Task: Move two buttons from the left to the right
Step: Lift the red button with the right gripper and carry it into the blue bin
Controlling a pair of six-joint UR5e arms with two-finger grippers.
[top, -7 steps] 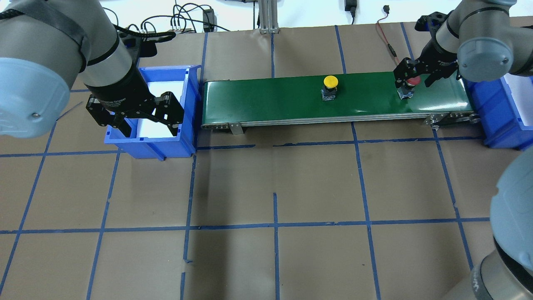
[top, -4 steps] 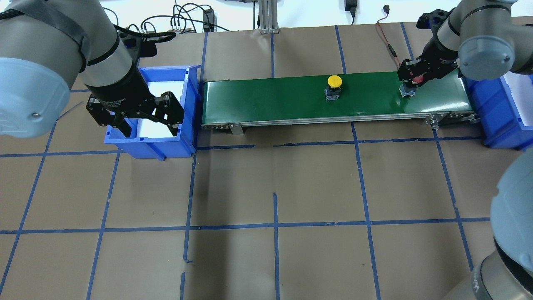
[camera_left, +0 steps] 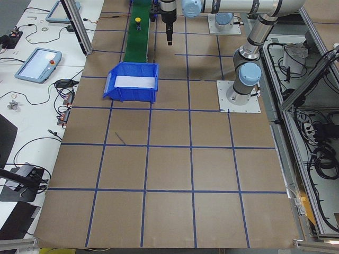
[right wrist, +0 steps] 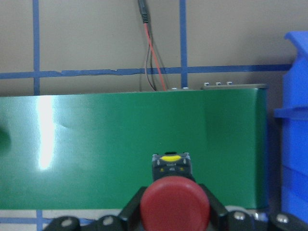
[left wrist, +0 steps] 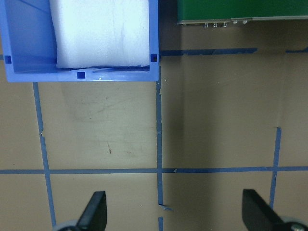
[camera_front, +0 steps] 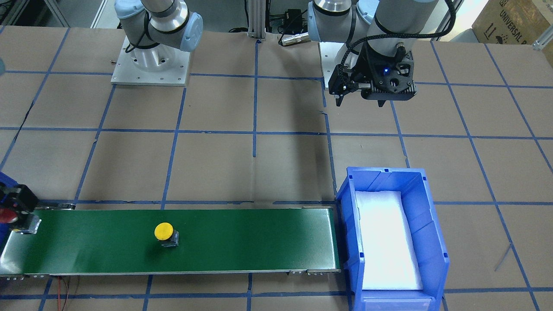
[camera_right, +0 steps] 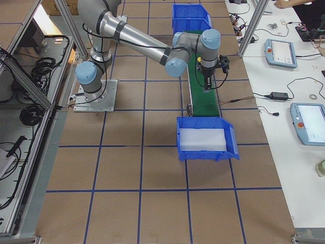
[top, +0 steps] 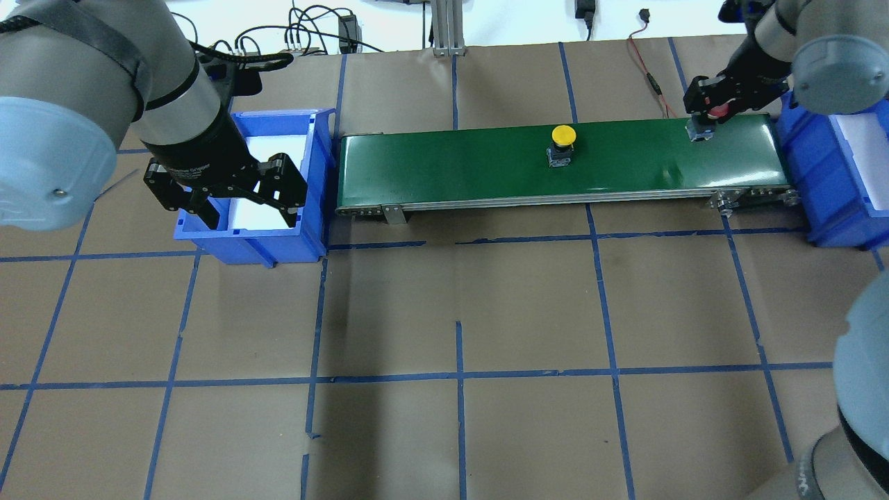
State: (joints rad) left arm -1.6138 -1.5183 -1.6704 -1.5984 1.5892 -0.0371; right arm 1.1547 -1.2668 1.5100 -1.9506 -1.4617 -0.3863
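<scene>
The red button [top: 719, 107] is gripped by its cap in my right gripper [top: 710, 111], just above the right end of the green conveyor belt [top: 451, 163]. In the right wrist view the red cap [right wrist: 174, 201] sits between the fingers, with the belt below. At the front-facing view's left edge the held red button [camera_front: 7, 216] shows again. The yellow button [top: 562, 136] stands upright on the belt near its middle, also in the front-facing view [camera_front: 164, 232]. My left gripper [top: 226, 193] is open and empty above the table in front of the left blue bin [top: 316, 173].
A second blue bin [top: 809, 173] with a white foam lining stands just past the belt's right end. The left bin [camera_front: 432, 224] holds only white foam. Cables [top: 649, 69] lie behind the belt. Brown paper with blue tape lines covers the table.
My right gripper shut on the red button, lifted it off the belt and carried it right and back. The yellow button moved a little right along the belt. The left arm stayed still.
</scene>
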